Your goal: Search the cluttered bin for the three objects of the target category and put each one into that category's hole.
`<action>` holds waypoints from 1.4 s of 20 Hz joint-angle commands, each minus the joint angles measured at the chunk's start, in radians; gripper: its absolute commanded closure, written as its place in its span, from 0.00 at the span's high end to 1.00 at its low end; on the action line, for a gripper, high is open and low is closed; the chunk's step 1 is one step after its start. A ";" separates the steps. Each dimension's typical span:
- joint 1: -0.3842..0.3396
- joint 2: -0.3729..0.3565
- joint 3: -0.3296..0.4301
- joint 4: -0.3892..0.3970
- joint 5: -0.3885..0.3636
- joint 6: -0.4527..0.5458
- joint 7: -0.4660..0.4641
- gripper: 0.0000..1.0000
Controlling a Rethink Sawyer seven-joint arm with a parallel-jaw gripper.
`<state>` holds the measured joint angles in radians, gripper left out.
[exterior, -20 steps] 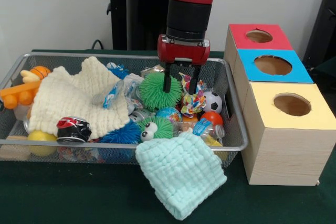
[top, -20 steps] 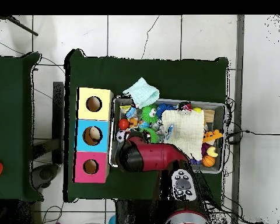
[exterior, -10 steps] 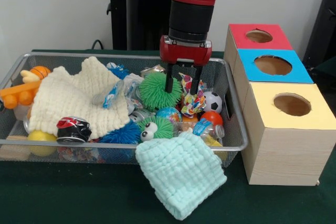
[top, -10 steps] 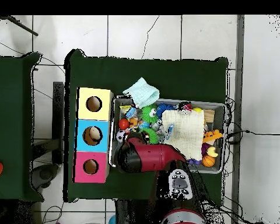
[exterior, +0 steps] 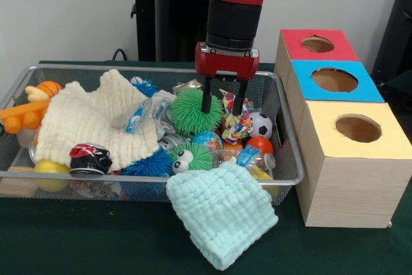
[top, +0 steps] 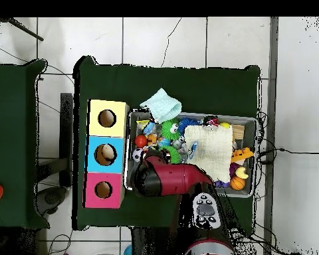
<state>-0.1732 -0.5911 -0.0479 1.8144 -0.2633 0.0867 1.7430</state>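
My gripper (exterior: pixel 221 104) hangs open over the right half of the wire bin (exterior: pixel 293 159). One finger stands in front of a green spiky ball (exterior: pixel 190 113); the other touches or nearly touches a crinkled colourful wrapper (exterior: pixel 235 124). Nothing is held. Around them lie a small soccer ball (exterior: pixel 261 124), a globe ball (exterior: pixel 207 140), an orange ball (exterior: pixel 262 144), a green spiky toy with eyes (exterior: pixel 191 156) and a blue spiky ball (exterior: pixel 147 165). From overhead the red arm (top: pixel 167 178) covers the gripper. Red (exterior: pixel 317 45), blue (exterior: pixel 335 80) and yellow (exterior: pixel 357 129) boxes, each with one hole, stand right of the bin.
A cream cloth (exterior: pixel 87 120) covers the bin's left half, with a crushed can (exterior: pixel 90 158), a yellow ball (exterior: pixel 50 169), an orange toy (exterior: pixel 24 115) and a basketball (exterior: pixel 49 87) around it. A mint cloth (exterior: pixel 222 210) droops over the front rim onto the green table.
The gripper has not moved. The bin's contents lie as before.
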 commanded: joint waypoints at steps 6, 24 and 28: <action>-0.015 -0.065 0.061 0.026 0.043 0.094 0.132 1.00; 0.021 -0.060 0.057 0.059 0.082 0.053 0.182 1.00; 0.020 -0.057 0.060 0.063 0.091 0.045 0.176 1.00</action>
<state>-0.1485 -0.6641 -0.0479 1.8319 -0.2137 0.0871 1.7430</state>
